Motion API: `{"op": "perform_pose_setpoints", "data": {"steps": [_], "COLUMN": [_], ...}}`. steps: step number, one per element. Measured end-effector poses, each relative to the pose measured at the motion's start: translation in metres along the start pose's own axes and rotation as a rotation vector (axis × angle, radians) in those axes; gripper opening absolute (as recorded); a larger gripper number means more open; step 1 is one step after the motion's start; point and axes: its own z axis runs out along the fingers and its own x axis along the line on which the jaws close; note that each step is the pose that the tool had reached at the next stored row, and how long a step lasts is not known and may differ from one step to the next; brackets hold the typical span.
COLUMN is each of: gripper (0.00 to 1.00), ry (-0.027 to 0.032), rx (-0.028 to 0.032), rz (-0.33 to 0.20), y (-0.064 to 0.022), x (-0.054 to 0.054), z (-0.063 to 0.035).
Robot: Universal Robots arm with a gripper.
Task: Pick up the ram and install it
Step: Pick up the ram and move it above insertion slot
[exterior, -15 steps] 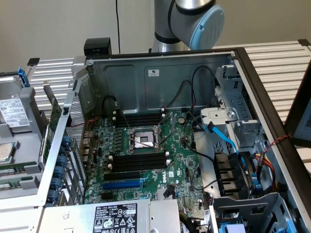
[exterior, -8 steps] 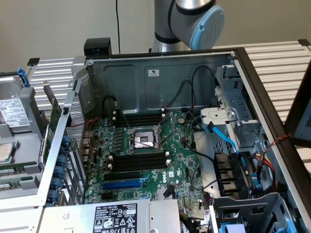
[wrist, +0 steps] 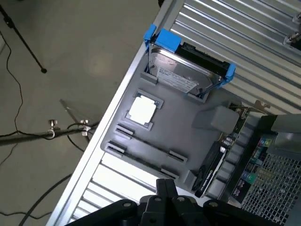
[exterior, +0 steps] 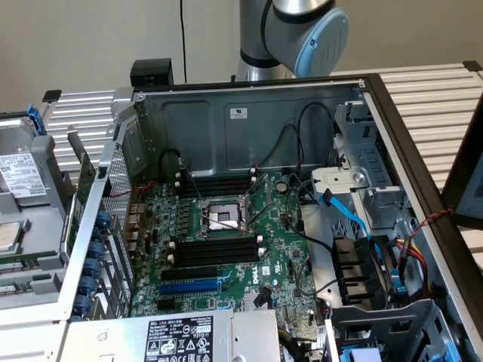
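My gripper (wrist: 164, 182) hangs high above the grey parts tray (wrist: 188, 117), its black fingers pressed shut with nothing between them. The tray stands left of the open computer case (exterior: 249, 113) in the exterior view. Two long narrow grooves (wrist: 146, 149) with end clips run across the tray. A thin green strip (exterior: 19, 262) along one of them may be the ram on edge; I cannot tell for sure. Inside the case, the motherboard's black slots (exterior: 219, 249) lie on both sides of the processor socket (exterior: 220, 217).
The tray also carries a hard drive in blue brackets (wrist: 186, 75), a white square chip (wrist: 142, 109) and a dark card on edge (wrist: 211, 169). A blue expansion slot (exterior: 189, 287) sits below the black slots. Cables (exterior: 355, 219) fill the case's right side. The arm's elbow (exterior: 294, 30) rises behind.
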Motion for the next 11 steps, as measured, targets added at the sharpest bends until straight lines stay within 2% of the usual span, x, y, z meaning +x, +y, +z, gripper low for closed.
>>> {"op": "perform_pose_setpoints", "data": {"steps": [11], "gripper": [0.1], "ry": [0.01], "rx": [-0.0044], "rz": [-0.2], "y": [0.0], "x": [0.0], "z": [0.0007]}}
